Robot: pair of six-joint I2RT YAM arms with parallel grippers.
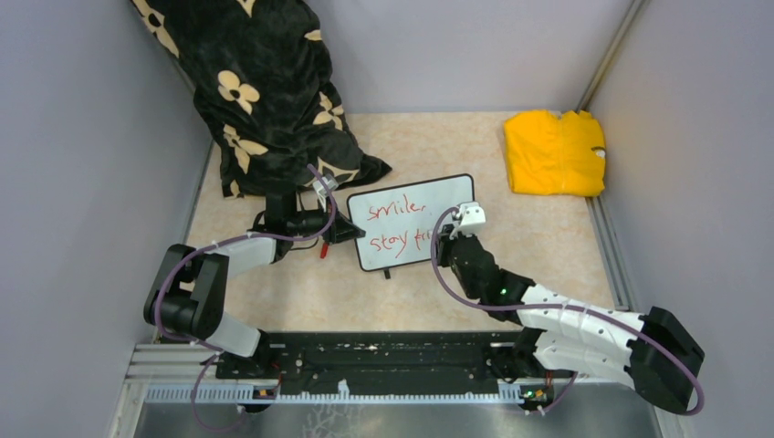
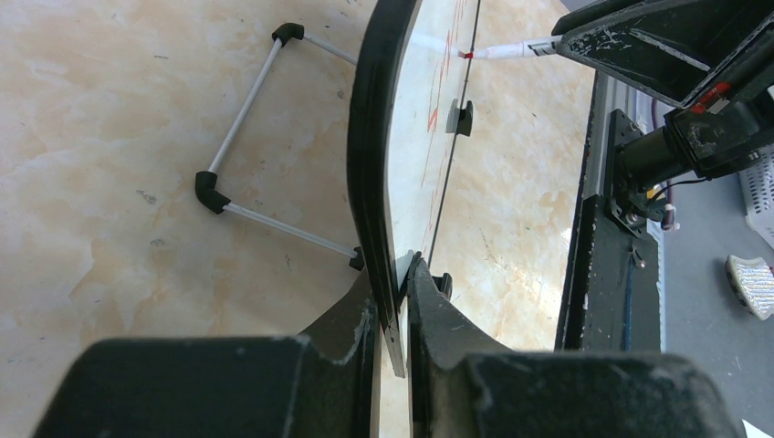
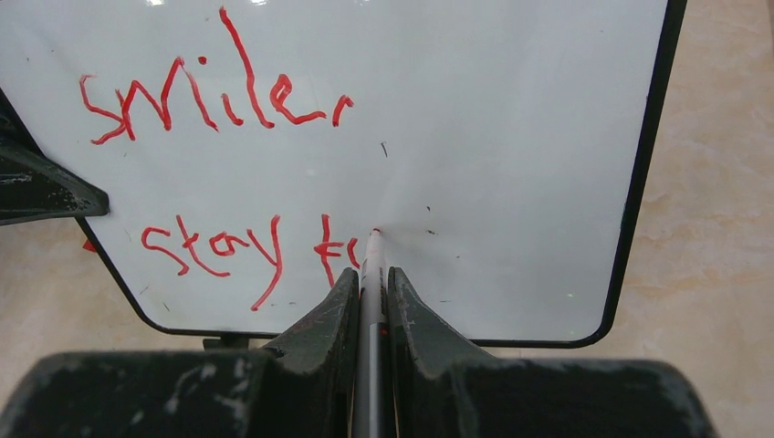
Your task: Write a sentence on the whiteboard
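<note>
My right pincer (image 3: 372,274) is closed on the marker (image 3: 371,257), whose tip touches the whiteboard (image 1: 444,195) just right of the unfinished red sentence (image 3: 219,105). My left pincer (image 2: 394,294) clamps the board's left edge. The board stands mid-table (image 1: 520,255), and both arms reach forward and low.

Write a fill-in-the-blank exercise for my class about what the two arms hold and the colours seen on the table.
1. The left gripper is shut on the edge of the ___.
2. The right gripper is shut on a ___.
3. The sentence is written in ___ ink.
4. The cloth at the far right is ___.
Missing words: whiteboard; marker; red; yellow.
</note>
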